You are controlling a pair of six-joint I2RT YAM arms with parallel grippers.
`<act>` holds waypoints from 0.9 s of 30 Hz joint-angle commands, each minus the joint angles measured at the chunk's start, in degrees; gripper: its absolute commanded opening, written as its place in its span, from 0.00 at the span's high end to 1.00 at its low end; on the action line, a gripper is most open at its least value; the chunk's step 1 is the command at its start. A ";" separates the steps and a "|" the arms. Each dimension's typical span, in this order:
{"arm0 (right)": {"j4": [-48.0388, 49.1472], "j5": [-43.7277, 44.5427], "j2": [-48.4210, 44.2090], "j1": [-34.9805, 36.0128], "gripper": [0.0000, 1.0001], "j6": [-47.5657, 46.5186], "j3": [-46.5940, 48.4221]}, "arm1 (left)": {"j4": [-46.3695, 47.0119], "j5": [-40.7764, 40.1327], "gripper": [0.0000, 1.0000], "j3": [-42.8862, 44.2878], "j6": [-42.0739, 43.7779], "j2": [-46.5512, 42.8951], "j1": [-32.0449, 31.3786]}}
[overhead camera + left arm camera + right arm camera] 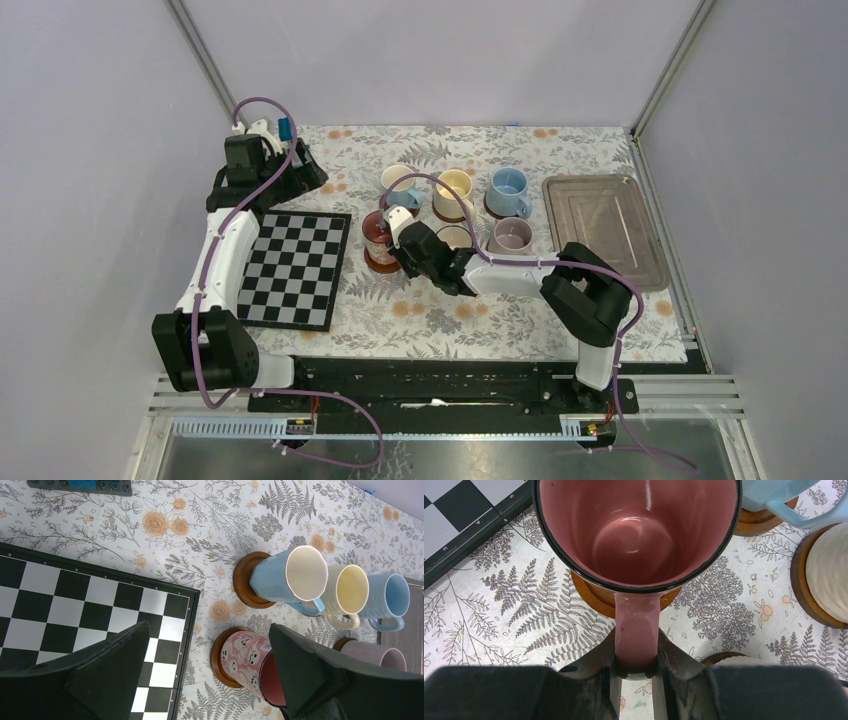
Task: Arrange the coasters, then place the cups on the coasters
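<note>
Right gripper (636, 655) is setting the red cup (636, 530) on its coaster (591, 597), pinching the handle (636, 625).
Next, likely: releasing, backing straight off; left gripper (209, 630) is idling wide open.

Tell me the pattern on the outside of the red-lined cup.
Pink, dotted with small white ghost-like faces; the cup shows it best in the left wrist view.

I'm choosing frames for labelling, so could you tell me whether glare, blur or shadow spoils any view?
Top external view: soft, even light, only faint shadows. Left wrist view: tablecloth print crisp, but the left gripper is featureless black. Right wrist view: a white glare streak inside the pinkish red cup; the right gripper, clamped on its handle, is dark and soft-focus.
</note>
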 commanded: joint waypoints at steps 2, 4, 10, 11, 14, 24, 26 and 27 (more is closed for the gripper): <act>4.65 1.66 -2.89 0.16 1.00 1.10 0.39 | 1.91 1.15 0.01 -0.52 -0.01 -1.75 0.42; 4.42 1.41 -3.00 0.26 1.00 0.90 0.27 | 1.92 1.11 0.01 -0.67 -0.01 -1.86 0.37; 3.78 0.45 -3.44 0.42 0.78 0.72 0.52 | 1.91 1.12 0.01 -0.87 -0.01 -1.81 0.36; 3.69 0.45 -3.51 0.42 0.75 0.65 0.52 | 1.91 1.05 0.01 -0.76 -0.01 -1.86 0.42; 3.47 0.17 -3.75 0.59 0.70 0.63 0.53 | 1.87 1.08 0.01 -0.78 0.03 -1.86 0.43; 2.71 -0.21 -4.85 0.91 0.57 0.99 -0.18 | 1.91 1.32 0.01 -0.76 -0.12 -1.60 0.43; 2.19 -0.50 -4.83 0.95 0.48 0.90 -0.02 | 1.91 1.45 0.01 -0.78 0.24 -1.60 0.43; 2.03 -0.74 -4.96 0.99 0.43 0.90 0.00 | 1.90 1.68 0.01 -0.76 0.92 -1.52 0.38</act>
